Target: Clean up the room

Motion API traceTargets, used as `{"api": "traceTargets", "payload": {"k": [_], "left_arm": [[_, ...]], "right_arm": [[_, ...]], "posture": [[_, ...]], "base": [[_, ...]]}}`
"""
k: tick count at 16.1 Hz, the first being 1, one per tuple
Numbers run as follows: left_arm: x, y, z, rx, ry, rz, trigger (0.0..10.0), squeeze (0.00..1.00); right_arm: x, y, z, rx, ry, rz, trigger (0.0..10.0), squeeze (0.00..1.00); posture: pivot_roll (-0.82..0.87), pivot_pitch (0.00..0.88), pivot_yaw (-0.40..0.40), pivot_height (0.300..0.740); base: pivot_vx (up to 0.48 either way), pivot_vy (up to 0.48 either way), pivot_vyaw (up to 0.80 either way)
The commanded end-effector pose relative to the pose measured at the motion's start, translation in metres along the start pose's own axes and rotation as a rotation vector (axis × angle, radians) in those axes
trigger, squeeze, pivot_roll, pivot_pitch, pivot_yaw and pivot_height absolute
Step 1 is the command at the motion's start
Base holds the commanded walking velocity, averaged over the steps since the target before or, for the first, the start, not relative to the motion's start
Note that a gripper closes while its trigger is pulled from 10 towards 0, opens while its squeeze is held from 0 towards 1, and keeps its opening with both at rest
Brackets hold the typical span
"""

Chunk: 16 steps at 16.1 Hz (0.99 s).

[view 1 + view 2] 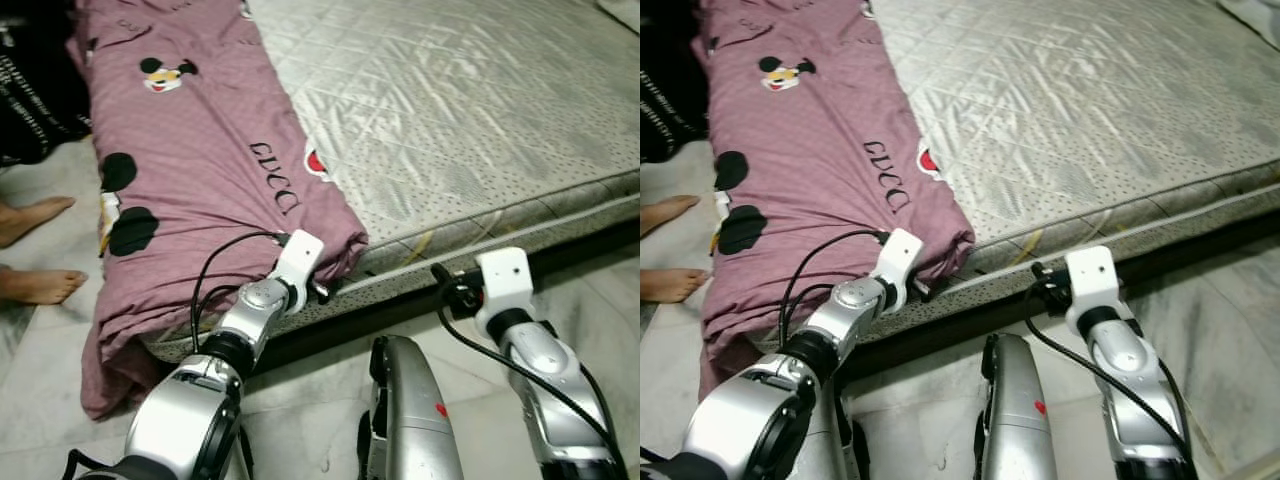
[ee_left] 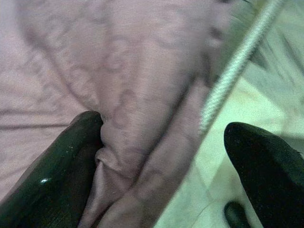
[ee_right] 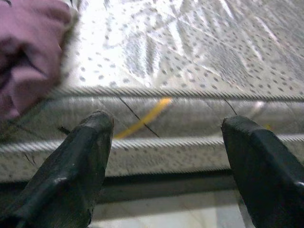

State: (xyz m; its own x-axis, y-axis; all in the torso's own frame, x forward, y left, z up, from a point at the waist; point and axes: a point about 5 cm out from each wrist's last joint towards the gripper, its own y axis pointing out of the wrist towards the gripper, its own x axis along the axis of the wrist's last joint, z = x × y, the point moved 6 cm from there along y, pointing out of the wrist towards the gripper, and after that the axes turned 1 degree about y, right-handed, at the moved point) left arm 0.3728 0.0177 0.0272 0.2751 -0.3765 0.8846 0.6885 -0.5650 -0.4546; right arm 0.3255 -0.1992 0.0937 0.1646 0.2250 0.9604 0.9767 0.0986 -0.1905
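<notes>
Our left gripper point(image 1: 318, 290), fingers spread, sits at the near corner of the purple sheet point(image 1: 200, 150), which runs lengthwise toward the frame's upper left along the mattress point(image 1: 470, 110). Our right gripper point(image 3: 166, 142), also spread, faces the mattress edge, farther from the sheet.

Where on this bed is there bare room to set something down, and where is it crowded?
Bare: the quilted mattress to the robot's right of the pink sheet. Crowded: the near corner, where the open left gripper straddles the sheet's fold. The open right gripper faces the mattress edge.
</notes>
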Motion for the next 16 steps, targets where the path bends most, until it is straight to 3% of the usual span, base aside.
{"api": "traceTargets", "payload": {"k": [1,4,5,6,9,11,12,16], "left_arm": [[-0.023,0.001,-0.037,-0.164,0.053,0.078,10.0,0.0],[-0.019,-0.004,-0.028,-0.156,0.212,0.065,10.0,0.0],[-0.015,-0.006,-0.021,-0.114,0.252,0.045,10.0,0.0],[-0.009,-0.012,-0.008,-0.052,0.355,0.015,10.0,0.0],[0.007,-0.026,0.0,0.027,0.474,-0.083,10.0,0.0],[0.043,-0.041,0.014,0.177,0.456,-0.253,10.0,0.0],[0.05,-0.045,0.017,0.196,0.453,-0.284,10.0,0.0],[0.075,-0.052,0.008,0.128,0.471,-0.352,10.0,0.0]], "right_arm": [[-0.004,0.002,0.002,-0.005,0.006,0.008,10.0,0.0],[-0.002,0.012,0.007,-0.008,0.019,-0.009,10.0,0.0],[0.0,0.014,0.008,-0.009,0.023,-0.015,10.0,0.0],[0.003,0.02,0.011,-0.01,0.028,-0.025,10.0,0.0],[0.009,0.028,0.016,-0.01,0.039,-0.05,10.0,0.0],[0.015,0.037,0.022,-0.015,0.047,-0.076,10.0,0.0],[0.018,0.04,0.024,-0.016,0.05,-0.085,10.0,0.0],[0.024,0.047,0.03,-0.013,0.05,-0.107,10.0,0.0]], "posture": [[-0.14,0.105,0.013,0.533],[-0.11,0.082,0.023,0.533],[-0.11,0.079,0.023,0.533],[-0.1,0.066,0.023,0.533],[-0.07,0.056,0.023,0.533],[-0.05,0.049,0.022,0.533],[-0.05,0.046,0.021,0.533],[-0.04,0.04,0.023,0.533]], "base": [[0.0,0.0,0.0],[0.0,0.0,0.0],[0.0,0.0,0.0],[0.0,0.0,0.0],[0.0,0.0,0.0],[0.0,0.0,0.0],[0.0,0.0,0.0],[0.0,0.0,0.0]]}}
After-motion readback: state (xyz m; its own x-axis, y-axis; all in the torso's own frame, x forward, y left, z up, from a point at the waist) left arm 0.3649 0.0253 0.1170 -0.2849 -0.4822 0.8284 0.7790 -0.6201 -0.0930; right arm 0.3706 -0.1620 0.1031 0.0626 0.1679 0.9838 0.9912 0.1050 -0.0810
